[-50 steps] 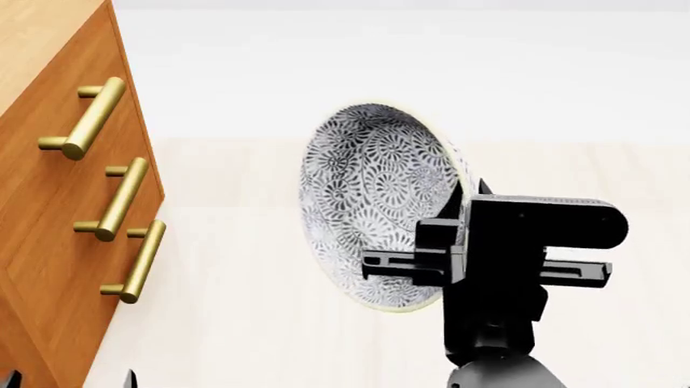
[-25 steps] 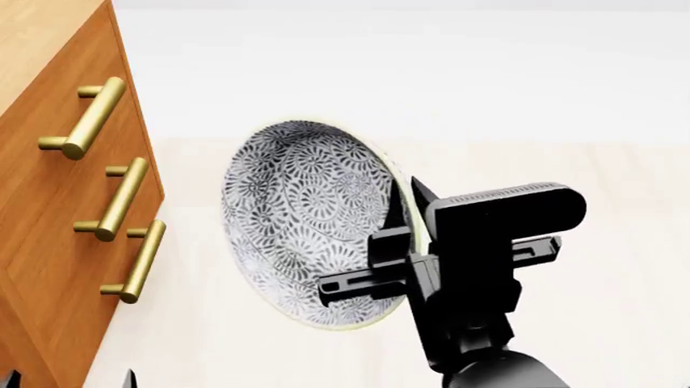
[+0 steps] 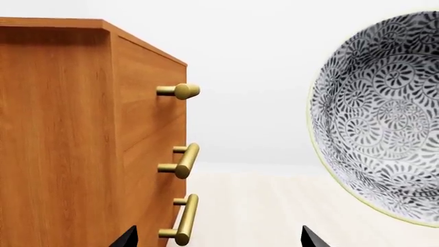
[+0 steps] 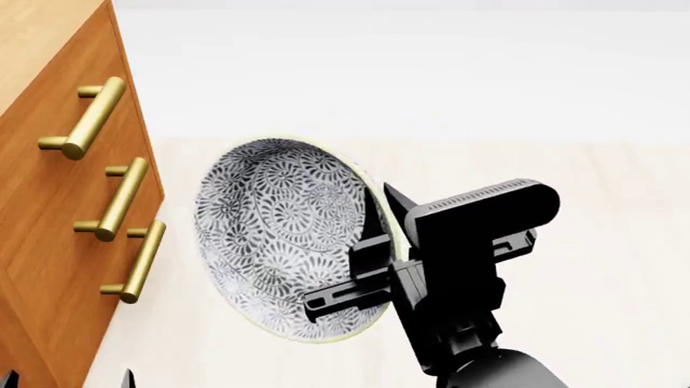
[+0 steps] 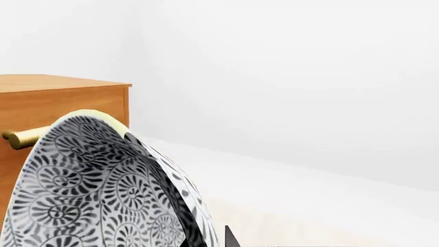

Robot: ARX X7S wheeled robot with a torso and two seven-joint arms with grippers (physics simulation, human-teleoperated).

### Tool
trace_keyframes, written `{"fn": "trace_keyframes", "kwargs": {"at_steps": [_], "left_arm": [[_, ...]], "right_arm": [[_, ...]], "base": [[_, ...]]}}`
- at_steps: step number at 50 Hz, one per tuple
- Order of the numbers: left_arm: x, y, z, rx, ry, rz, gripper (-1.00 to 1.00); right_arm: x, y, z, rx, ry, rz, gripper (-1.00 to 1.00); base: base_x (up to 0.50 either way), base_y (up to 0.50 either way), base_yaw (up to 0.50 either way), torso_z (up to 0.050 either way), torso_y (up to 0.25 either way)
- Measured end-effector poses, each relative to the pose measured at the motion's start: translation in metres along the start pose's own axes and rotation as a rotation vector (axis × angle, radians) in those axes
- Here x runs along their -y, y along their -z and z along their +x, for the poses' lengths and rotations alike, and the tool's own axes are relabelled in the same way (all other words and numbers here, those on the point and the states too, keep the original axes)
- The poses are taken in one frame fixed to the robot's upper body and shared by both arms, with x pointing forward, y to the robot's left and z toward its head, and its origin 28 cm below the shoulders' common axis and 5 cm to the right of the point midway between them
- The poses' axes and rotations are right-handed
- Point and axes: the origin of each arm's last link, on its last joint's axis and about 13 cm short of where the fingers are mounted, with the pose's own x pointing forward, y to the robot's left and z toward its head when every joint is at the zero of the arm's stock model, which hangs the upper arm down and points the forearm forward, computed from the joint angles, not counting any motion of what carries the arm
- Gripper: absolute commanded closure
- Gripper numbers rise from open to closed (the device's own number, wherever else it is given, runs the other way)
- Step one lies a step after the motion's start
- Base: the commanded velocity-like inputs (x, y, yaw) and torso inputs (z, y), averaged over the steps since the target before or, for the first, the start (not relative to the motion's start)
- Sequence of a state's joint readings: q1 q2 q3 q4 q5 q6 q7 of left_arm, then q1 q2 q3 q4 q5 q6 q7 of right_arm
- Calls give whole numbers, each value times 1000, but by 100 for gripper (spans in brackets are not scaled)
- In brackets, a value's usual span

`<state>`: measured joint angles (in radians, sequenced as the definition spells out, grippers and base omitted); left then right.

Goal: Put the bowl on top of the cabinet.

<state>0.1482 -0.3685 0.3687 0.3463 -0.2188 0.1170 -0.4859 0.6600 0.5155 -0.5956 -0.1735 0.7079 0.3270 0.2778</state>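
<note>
The bowl [image 4: 283, 236], white with a dense grey-black floral pattern, hangs in the air tipped on its side, its opening facing the cabinet [image 4: 60, 242]. My right gripper [image 4: 380, 225] is shut on its right rim, one finger inside and one outside. The orange-brown cabinet stands at the left, its lighter top [image 4: 32, 40] higher than the bowl. In the right wrist view the bowl [image 5: 89, 190] fills the near corner with the cabinet [image 5: 61, 100] behind. My left gripper [image 4: 70, 380] is open and holds nothing; its view shows the cabinet [image 3: 61, 128] and bowl [image 3: 384, 118].
Three brass bar handles [image 4: 113, 202] stick out of the cabinet front toward the bowl. A pale wooden floor [image 4: 561, 170] runs beneath, with a plain white wall [image 4: 431, 73] behind.
My right gripper has carried the bowl leftward toward the cabinet front and slightly lower, rotating a little as it went. The left gripper has not moved.
</note>
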Motion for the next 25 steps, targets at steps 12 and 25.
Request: {"fn": "trace_keyframes", "kwargs": {"at_steps": [12, 25], "left_arm": [[0, -9, 5, -17, 46, 24, -100], [5, -28, 18, -21, 111, 80, -100]], "right_arm": [[3, 3, 2, -4, -27, 15, 100], [18, 3, 8, -22, -64, 124, 100]], "base": [[0, 0, 0, 0, 1], [0, 0, 0, 0, 0]]}}
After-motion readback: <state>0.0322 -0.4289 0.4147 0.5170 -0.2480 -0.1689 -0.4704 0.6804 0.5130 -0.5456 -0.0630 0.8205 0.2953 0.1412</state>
